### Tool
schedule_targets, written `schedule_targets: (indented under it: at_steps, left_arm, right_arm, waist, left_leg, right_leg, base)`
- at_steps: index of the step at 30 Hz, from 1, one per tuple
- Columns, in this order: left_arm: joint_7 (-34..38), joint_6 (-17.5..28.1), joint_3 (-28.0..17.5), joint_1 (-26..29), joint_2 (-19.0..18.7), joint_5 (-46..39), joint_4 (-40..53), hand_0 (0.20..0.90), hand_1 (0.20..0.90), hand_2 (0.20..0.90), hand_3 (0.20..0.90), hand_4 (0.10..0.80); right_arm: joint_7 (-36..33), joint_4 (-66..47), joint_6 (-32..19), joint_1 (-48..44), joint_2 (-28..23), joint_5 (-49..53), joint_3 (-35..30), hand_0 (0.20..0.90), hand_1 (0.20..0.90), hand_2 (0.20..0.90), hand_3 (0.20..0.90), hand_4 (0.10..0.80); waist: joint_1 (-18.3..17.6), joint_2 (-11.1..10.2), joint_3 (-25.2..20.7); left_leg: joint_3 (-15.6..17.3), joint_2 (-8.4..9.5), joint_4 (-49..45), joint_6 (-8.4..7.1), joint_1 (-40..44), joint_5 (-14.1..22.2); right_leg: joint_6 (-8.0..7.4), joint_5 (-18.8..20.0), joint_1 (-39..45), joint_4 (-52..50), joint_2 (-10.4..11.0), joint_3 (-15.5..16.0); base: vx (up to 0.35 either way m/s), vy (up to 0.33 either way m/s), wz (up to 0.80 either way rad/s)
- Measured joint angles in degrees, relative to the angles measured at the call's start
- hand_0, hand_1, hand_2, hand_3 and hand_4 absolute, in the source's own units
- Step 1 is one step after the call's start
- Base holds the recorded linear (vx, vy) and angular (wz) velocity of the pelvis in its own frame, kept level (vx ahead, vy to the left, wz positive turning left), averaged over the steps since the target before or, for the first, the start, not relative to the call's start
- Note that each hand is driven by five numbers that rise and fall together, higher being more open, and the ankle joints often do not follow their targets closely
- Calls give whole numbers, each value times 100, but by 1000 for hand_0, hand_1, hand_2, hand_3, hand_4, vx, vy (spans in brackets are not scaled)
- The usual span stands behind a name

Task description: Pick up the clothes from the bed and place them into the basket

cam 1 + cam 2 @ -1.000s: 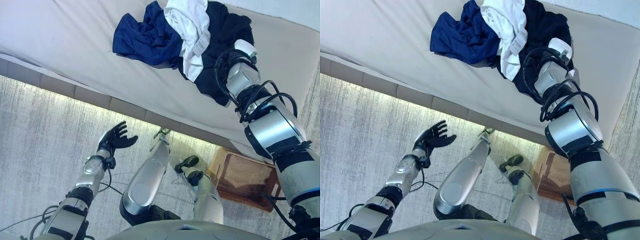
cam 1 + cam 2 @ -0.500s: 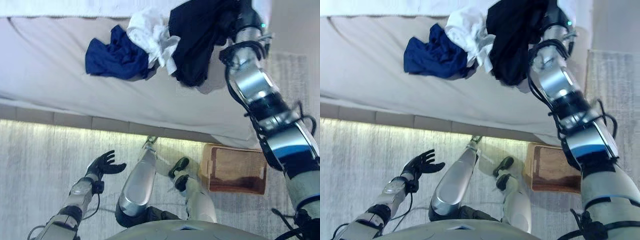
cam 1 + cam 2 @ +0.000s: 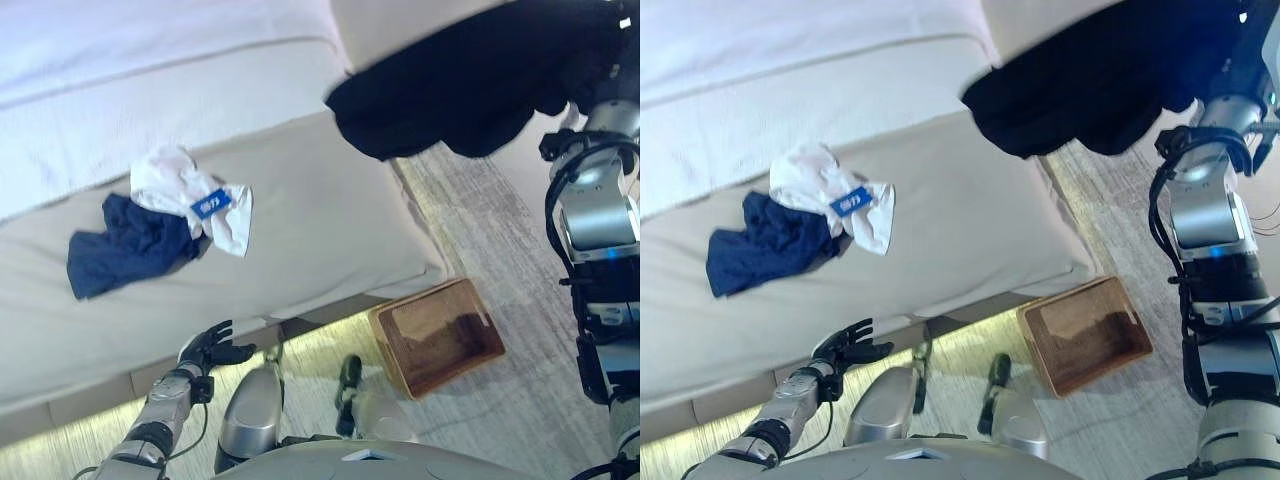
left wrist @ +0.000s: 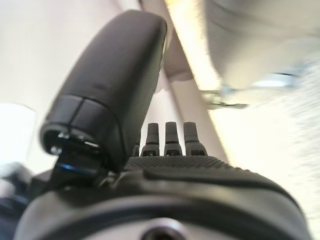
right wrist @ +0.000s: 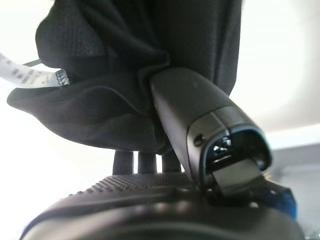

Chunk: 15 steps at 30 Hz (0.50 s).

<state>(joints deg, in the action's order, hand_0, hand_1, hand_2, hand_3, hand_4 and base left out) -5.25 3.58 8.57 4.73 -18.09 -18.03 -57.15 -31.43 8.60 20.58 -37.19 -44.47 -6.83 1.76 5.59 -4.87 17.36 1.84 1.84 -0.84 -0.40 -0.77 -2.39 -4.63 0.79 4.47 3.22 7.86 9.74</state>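
Observation:
My right hand (image 5: 200, 150) is shut on a black garment (image 3: 470, 85) and holds it up in the air beyond the bed's foot corner; its thumb pinches the cloth in the right wrist view (image 5: 125, 75). A white garment (image 3: 195, 190) with a blue tag and a navy garment (image 3: 125, 250) lie together on the beige bed (image 3: 320, 240). The brown basket (image 3: 437, 335) stands on the floor by the bed's corner, below the black garment. My left hand (image 3: 210, 350) is open and empty, low by the bed's front edge.
A white sheet (image 3: 150, 60) covers the bed's far part. A lit strip runs under the bed's edge (image 3: 320, 335). Grey carpet (image 3: 520, 290) lies around the basket.
The camera has swung round. My right hand has lifted the black garment off the bed and away from the pile, leaving the white and navy garments lying there.

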Motion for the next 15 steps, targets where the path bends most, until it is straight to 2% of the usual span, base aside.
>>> schedule_targets:
  at_steps: [4,9,15]
  left_arm:
    - [10,-107,17,-44,193,28,-37,900,900,900,900,800]
    - [-1,-145,14,-197,252,208,-104,900,900,900,900,800]
    - [-42,-351,7,-445,319,247,-303,900,900,900,900,800]
  right_arm:
    - [78,0,-4,555,-2,8,-103,300,300,300,200,100]
    - [73,1,-92,1414,109,6,-308,300,300,300,200,100]
    - [150,48,-93,2029,285,-6,-378,300,300,300,200,100]
  waist:
    - [-170,237,-392]
    - [-440,361,-516]
    - [-697,457,-574]
  left_leg:
    - [99,-83,357,-35,355,-28]
    - [172,-270,568,-48,620,-76]
    - [283,-365,583,-49,746,-77]
  right_leg:
    - [1,2,215,195,-110,-98]
    - [1,2,317,199,-319,-144]
    - [1,1,382,199,-378,-230]
  base:
    - [-13,-69,-16]
    - [-22,-73,-12]
    - [-5,-79,-12]
